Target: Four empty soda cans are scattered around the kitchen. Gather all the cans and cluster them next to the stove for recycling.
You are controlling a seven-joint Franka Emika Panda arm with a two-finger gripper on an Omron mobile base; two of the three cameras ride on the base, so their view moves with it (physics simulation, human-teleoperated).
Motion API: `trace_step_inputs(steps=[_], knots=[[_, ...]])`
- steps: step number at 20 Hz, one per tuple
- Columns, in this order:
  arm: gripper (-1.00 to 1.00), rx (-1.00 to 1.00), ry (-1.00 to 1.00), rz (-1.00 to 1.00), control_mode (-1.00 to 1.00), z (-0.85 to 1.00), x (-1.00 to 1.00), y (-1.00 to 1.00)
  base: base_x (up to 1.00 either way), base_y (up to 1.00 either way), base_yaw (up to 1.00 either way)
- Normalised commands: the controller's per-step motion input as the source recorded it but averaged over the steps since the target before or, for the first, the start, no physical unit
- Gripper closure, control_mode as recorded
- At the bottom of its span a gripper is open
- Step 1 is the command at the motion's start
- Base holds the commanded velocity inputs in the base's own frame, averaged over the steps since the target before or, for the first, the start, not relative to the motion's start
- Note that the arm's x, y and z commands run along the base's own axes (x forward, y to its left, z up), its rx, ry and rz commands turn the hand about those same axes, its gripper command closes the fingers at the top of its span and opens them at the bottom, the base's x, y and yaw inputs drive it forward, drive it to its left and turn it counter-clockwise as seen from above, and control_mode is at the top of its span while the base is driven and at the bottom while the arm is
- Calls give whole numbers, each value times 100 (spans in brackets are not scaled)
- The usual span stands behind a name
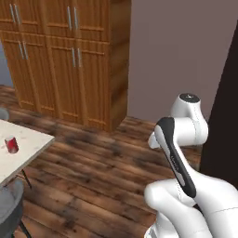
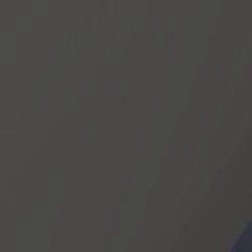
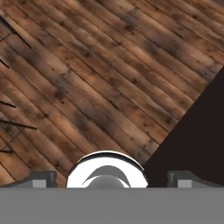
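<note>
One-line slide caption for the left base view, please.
Soda can upright on the pale table, wooden cabinets behind, arm folded.

arm (image 1: 179, 162) folded, tool (image 3: 112, 179) wide apart, empty

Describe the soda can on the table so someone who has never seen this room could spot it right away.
Find the tall wooden cabinets, then drop down-left across the plank floor to the pale speckled table. The soda can stands upright near its right end. It is small, red and cylindrical, the only bright thing beside the grey chair.
</note>
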Motion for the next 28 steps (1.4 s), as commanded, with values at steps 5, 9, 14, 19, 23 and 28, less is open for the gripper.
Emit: trace_step_inputs(steps=[5,9,14,19,23,28], knots=[[-100,0,0,0,100,0,0,0,54,0,66],[-100,0,0,0,100,0,0,0,51,0,63],[-100,0,0,0,100,0,0,0,46,0,59],[-100,0,0,0,100,0,0,0,45,0,54],[-100,0,0,0,100,0,0,0,43,0,48],[-100,0,0,0,100,0,0,0,51,-9,38]])
